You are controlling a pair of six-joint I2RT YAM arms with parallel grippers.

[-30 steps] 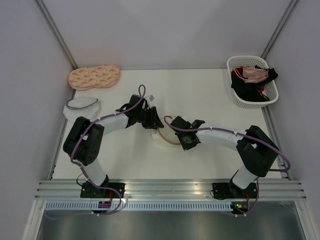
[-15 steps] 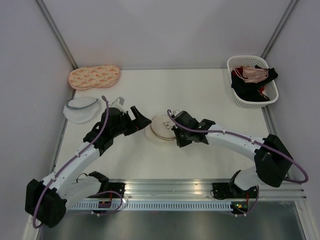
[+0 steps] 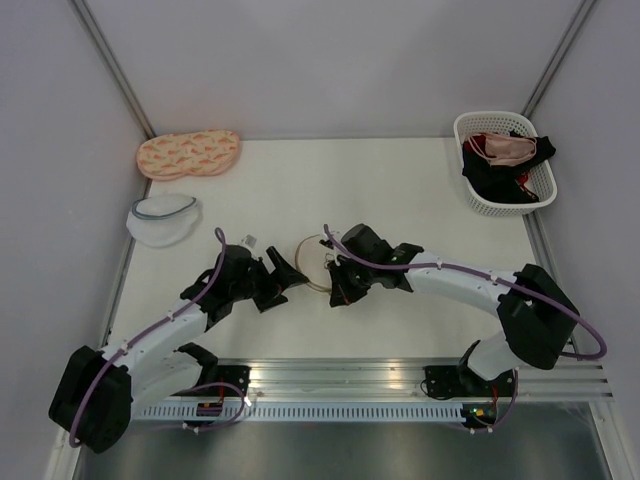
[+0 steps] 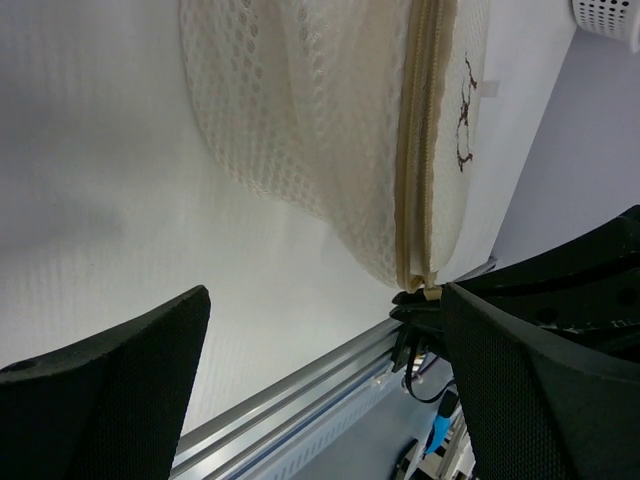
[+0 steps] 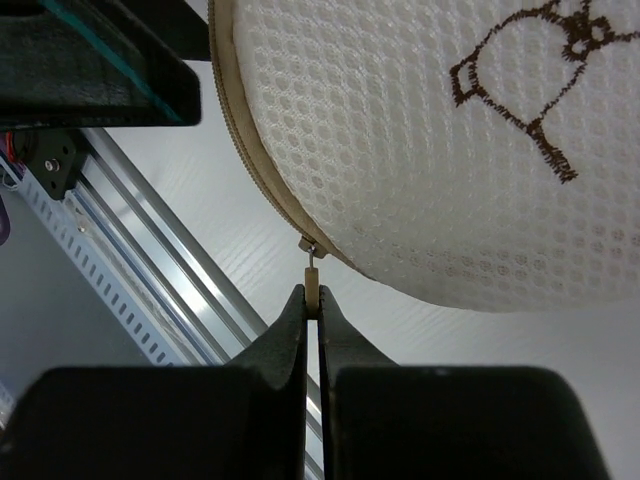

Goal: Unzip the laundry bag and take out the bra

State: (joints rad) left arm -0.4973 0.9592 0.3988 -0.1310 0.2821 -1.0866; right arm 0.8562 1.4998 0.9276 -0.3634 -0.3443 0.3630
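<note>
The cream mesh laundry bag (image 3: 314, 256) lies mid-table between both grippers. The left wrist view shows its dome (image 4: 320, 130) and open zip rim (image 4: 415, 150). The right wrist view shows its flat face (image 5: 450, 170) with the dark bra symbol (image 5: 530, 70). My right gripper (image 3: 338, 283) is shut on the small beige zip pull (image 5: 312, 290) at the bag's near edge. My left gripper (image 3: 287, 279) is open and empty just left of the bag (image 4: 320, 320), not touching it. The bra is hidden.
A peach patterned pouch (image 3: 188, 154) lies at the back left, with a white mesh pouch with a grey-blue rim (image 3: 163, 218) nearer. A white basket (image 3: 505, 165) holding pink and black garments stands at the back right. An aluminium rail (image 3: 340, 375) runs along the near edge.
The left gripper has moved a little toward the near edge and now sits left of the bag, open. The right gripper has moved to the bag's near rim. The bag has shifted slightly left.
</note>
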